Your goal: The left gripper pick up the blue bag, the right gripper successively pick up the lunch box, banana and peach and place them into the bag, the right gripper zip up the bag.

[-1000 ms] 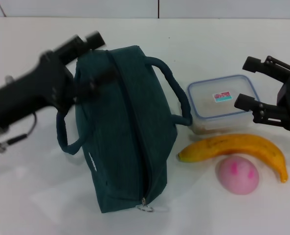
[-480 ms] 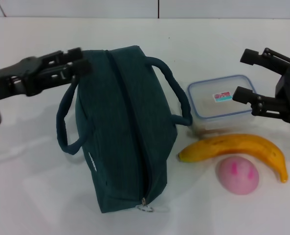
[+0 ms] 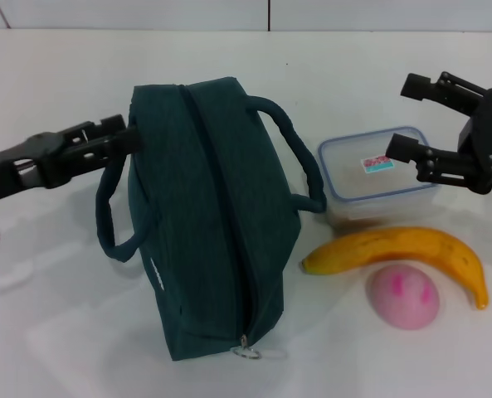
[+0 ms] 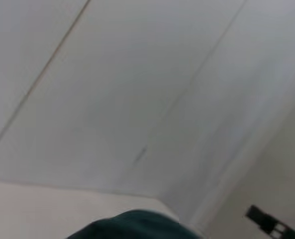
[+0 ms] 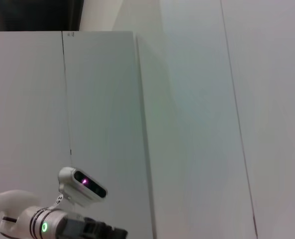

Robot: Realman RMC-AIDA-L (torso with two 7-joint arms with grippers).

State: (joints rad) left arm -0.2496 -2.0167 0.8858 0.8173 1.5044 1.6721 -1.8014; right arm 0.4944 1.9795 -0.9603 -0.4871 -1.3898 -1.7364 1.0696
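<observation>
The blue bag (image 3: 208,224) lies on the white table with its long zipper on top and the ring pull (image 3: 246,351) at the near end. My left gripper (image 3: 128,134) is open, its tips at the bag's far left edge just above the left handle (image 3: 106,220). A strip of the bag (image 4: 132,226) shows in the left wrist view. The lunch box (image 3: 377,174) stands right of the bag. The banana (image 3: 403,249) and the peach (image 3: 405,296) lie in front of the box. My right gripper (image 3: 401,116) hovers open over the box's far right corner, holding nothing.
The bag's right handle (image 3: 299,153) arches toward the lunch box and almost touches it. A wall with panel seams (image 3: 269,15) runs along the back of the table (image 3: 46,332). In the right wrist view the left arm's silver wrist with its green light (image 5: 44,227) shows.
My left gripper has swung down and leftward along the bag's far edge to just above the left handle. The right gripper has shifted left, closer over the lunch box.
</observation>
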